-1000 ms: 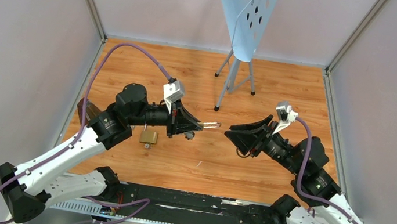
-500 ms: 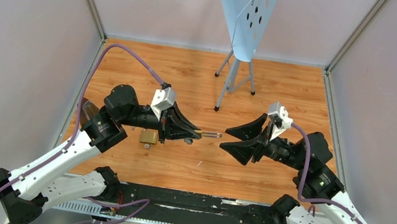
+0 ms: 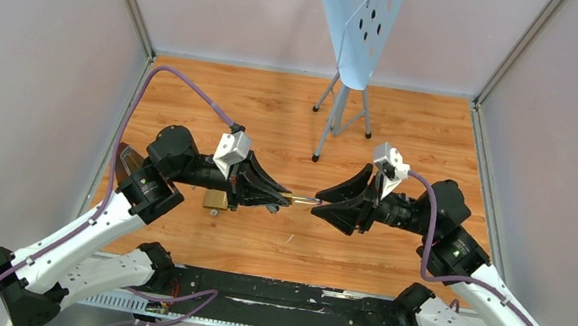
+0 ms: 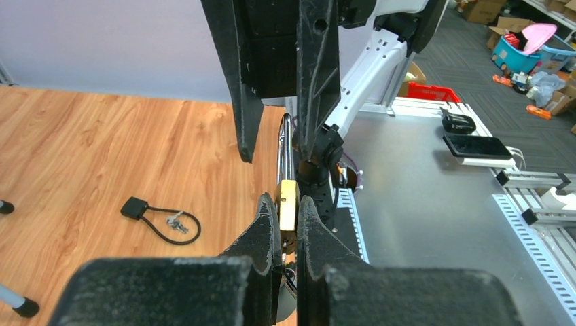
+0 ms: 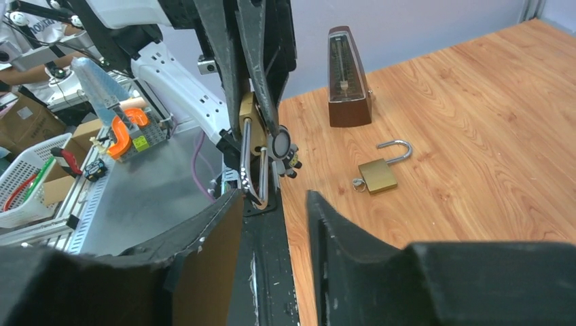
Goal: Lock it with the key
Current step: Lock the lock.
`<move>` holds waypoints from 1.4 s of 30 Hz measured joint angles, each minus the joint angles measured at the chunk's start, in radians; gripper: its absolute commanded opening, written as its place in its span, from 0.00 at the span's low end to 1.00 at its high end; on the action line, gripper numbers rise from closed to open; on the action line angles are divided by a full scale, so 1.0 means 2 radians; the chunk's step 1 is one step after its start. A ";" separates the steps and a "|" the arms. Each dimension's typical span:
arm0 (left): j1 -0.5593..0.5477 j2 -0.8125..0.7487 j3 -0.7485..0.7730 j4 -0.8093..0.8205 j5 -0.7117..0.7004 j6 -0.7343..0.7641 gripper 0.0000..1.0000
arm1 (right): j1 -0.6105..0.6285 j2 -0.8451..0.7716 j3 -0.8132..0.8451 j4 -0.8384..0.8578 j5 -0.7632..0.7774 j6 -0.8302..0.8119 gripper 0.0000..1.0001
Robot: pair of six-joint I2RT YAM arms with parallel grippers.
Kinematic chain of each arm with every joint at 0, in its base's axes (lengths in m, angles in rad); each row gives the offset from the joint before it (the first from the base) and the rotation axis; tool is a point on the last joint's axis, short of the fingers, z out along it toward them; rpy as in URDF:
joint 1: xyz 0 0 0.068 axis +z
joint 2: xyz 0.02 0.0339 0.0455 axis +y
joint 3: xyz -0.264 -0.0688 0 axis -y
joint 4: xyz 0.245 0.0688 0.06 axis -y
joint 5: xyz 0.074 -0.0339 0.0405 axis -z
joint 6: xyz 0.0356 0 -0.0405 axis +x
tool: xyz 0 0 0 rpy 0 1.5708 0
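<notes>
Plainly, our left tool (image 3: 285, 199) gripped a brass padlock (image 4: 288, 200) whose shackle (image 5: 243, 159) reached between the parted jaws of our right tool (image 5: 272, 200), while the key (image 5: 356, 182) sat against the other padlock (image 5: 378, 175) lying on the worktop (image 5: 475, 102).

**Centre blocked, table's (image 3: 357, 262) near strip free**

Left gripper (image 3: 290, 200) and right gripper (image 3: 320, 205) meet mid-table, the held padlock (image 3: 304, 201) bridging them. A second padlock (image 3: 216, 200) lies under the left arm (image 3: 103, 218), a metronome (image 5: 348, 78) at the table's left edge, a tripod stand (image 3: 344, 111) behind centre.
</notes>
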 measured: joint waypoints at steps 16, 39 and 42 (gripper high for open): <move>0.000 -0.002 -0.001 -0.001 0.002 -0.001 0.00 | 0.000 0.002 0.003 0.029 -0.040 0.003 0.00; 0.009 0.008 -0.020 0.070 0.047 -0.062 0.00 | 0.054 -0.011 -0.032 0.100 0.018 -0.056 0.00; 0.010 0.011 -0.020 0.069 0.051 -0.062 0.00 | 0.066 -0.014 -0.038 0.107 0.032 -0.068 0.00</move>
